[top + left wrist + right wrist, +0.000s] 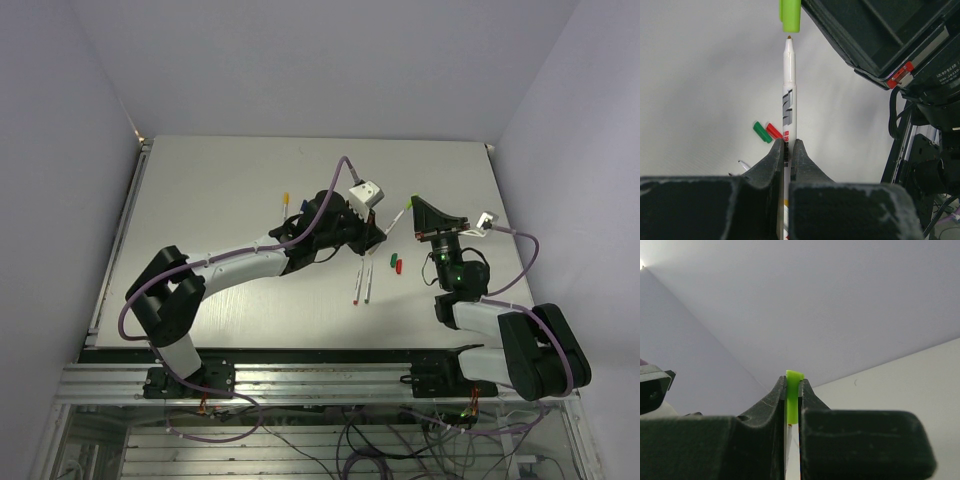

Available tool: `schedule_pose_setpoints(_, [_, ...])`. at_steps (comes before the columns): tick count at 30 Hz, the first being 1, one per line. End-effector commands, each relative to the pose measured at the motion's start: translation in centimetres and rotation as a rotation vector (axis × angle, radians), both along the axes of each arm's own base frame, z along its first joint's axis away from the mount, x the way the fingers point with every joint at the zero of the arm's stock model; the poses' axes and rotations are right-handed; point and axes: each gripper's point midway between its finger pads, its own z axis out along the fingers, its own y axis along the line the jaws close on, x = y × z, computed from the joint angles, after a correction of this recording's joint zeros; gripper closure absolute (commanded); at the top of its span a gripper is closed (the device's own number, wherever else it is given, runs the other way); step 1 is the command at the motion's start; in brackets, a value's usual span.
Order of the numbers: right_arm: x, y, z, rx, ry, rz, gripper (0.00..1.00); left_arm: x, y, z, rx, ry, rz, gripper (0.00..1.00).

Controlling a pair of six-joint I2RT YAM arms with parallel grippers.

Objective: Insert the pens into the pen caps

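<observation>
On the white barrel of the pen a bold black logo and small red characters are printed, but they cannot be read with certainty. On the right arm's black housing a white label is partly legible, with "J4310" in it.

The pen is clamped between the closed fingers of the left gripper. Its pointed tip is set just below the mouth of a lime-green cap. That cap is pinched by the right gripper, which is closed tight on it. Both are held above the desk, right of its middle.

Beneath them a dark green cap and a red cap lie side by side. Two more pens lie closer to the near edge. The caps are smooth, stubby plastic.
</observation>
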Motion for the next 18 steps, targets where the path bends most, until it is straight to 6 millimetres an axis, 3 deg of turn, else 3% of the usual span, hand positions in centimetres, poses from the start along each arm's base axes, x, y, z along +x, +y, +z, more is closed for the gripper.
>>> schedule_pose_setpoints(1, [-0.8,-0.3,2.8,0.022,-0.106,-0.004,1.00,-0.3,-0.7,1.4,-0.041,-0.033,-0.025,0.93])
schedule_pose_setpoints(18, [-1.1,0.7,1.3,0.033,-0.070,0.063,1.00,0.2,-0.7,1.8,-0.056,-0.040,-0.003,0.93])
